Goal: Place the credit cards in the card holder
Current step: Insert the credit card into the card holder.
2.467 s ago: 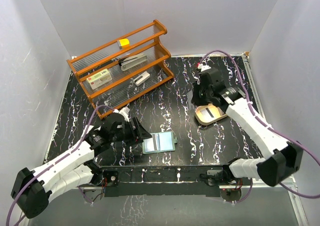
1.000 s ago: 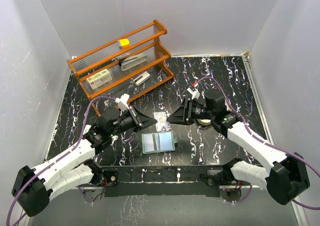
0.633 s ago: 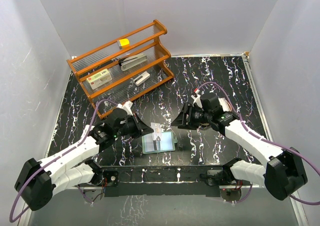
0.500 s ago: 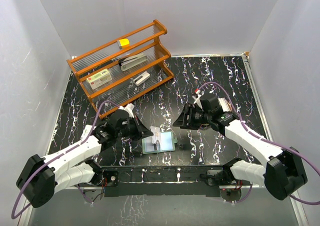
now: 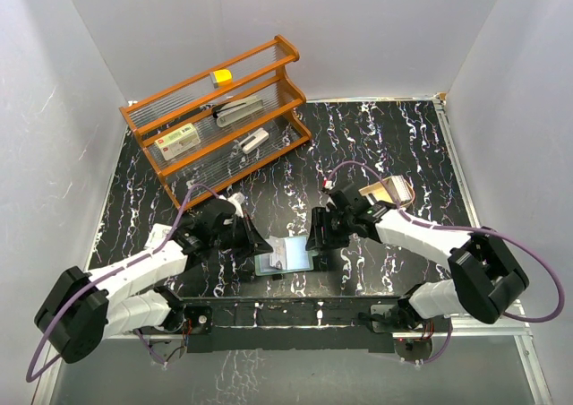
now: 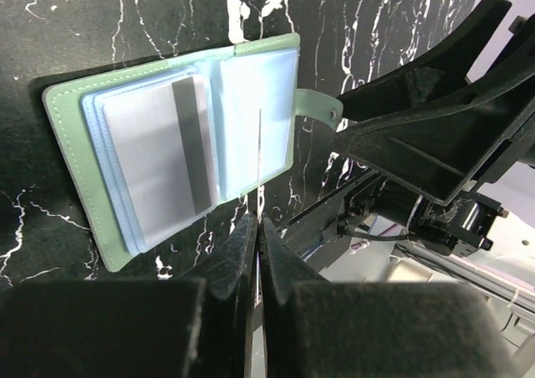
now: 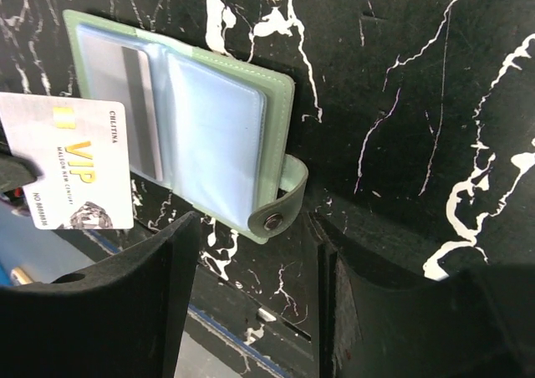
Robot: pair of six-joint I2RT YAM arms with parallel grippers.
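Note:
The card holder (image 5: 288, 262) lies open near the table's front edge, green-rimmed and pale blue inside (image 6: 251, 85). One credit card with a dark stripe (image 6: 159, 165) sits in its left pocket. My left gripper (image 6: 256, 226) is shut on a white credit card with gold "VIP" print (image 7: 71, 160). That card shows edge-on (image 6: 260, 148) over the holder's right pocket. My right gripper (image 7: 251, 257) stands open at the holder's right edge, its fingers either side of the snap strap (image 7: 272, 219) without touching it.
An orange wooden rack (image 5: 219, 109) stands at the back left, holding a white box with a red label (image 5: 177, 139) and a stapler (image 5: 240, 109). A tan oval tray (image 5: 387, 193) lies right of the holder, behind my right arm.
My right gripper has left the tray, swung left and come down at the holder's strap. My left gripper has closed on the card and lowered it over the holder.

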